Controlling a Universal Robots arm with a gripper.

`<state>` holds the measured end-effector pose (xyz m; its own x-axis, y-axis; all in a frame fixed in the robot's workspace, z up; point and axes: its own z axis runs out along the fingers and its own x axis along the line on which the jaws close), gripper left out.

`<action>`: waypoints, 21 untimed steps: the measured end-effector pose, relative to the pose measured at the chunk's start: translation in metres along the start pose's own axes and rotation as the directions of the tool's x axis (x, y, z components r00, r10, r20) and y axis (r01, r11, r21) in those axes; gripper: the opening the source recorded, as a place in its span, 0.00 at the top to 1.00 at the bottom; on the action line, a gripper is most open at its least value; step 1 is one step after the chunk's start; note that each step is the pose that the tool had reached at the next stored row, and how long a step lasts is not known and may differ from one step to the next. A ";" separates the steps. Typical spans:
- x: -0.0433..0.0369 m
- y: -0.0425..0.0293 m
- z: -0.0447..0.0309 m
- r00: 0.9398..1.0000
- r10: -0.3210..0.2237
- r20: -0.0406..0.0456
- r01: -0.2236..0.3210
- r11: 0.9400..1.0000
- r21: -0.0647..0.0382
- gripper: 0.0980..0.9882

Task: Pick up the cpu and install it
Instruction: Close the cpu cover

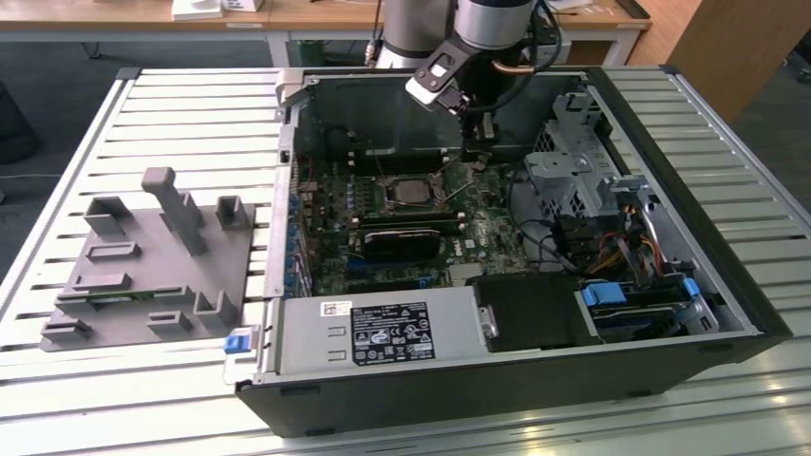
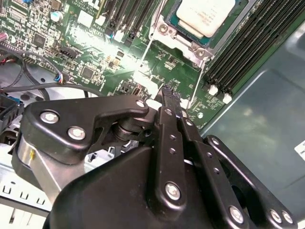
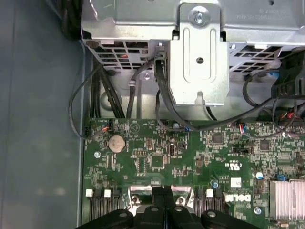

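Observation:
The cpu (image 1: pixel 408 193) is a small square chip with a shiny silver top, lying flat in its socket on the green motherboard (image 1: pixel 488 223) inside the open computer case. In the second wrist view the cpu (image 2: pixel 209 14) sits within the metal socket frame, apart from the black fingertips. My gripper (image 1: pixel 478 157) hangs over the board toward the exterior view's right of the socket, close to the case's back wall. The gripper (image 2: pixel 167 93) is shut with its fingers pressed together and nothing between them. In the first wrist view the gripper (image 3: pixel 162 192) points down at the board.
A black rectangular module (image 1: pixel 399 240) lies just in front of the socket. A metal drive cage (image 1: pixel 571 163) and cables (image 1: pixel 557 249) crowd the exterior view's right. The power supply (image 1: pixel 380 332) fills the case's front. A grey plastic fixture (image 1: pixel 140 275) stands on the slatted table (image 1: pixel 190 104).

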<state>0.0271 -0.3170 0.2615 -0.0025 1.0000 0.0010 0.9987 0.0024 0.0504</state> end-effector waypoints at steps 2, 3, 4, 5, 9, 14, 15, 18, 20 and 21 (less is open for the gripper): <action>0.0001 0.0018 0.0007 1.000 0.000 0.000 0.000 1.000 0.001 0.99; 0.0001 0.0025 0.0010 1.000 0.000 0.000 0.000 1.000 0.001 0.99; 0.0002 0.0034 0.0013 1.000 0.000 0.000 0.000 1.000 0.001 0.99; 0.0004 0.0044 0.0016 1.000 0.000 0.000 0.000 1.000 0.002 0.99; 0.0011 0.0077 0.0026 1.000 0.000 0.000 0.000 1.000 0.002 0.99; 0.0027 0.0105 0.0036 1.000 0.000 0.000 0.000 1.000 0.002 0.99; 0.0030 0.0111 0.0039 1.000 0.000 0.000 0.000 1.000 0.002 0.99; 0.0038 0.0127 0.0045 1.000 0.000 0.000 0.000 1.000 0.002 0.99; 0.0042 0.0146 0.0049 1.000 0.000 0.000 0.000 1.000 0.002 0.99; 0.0043 0.0157 0.0051 1.000 0.000 0.000 0.000 1.000 0.002 0.99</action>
<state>0.0431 -0.3126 0.2572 -0.0025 1.0000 0.0007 0.9988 0.0024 0.0480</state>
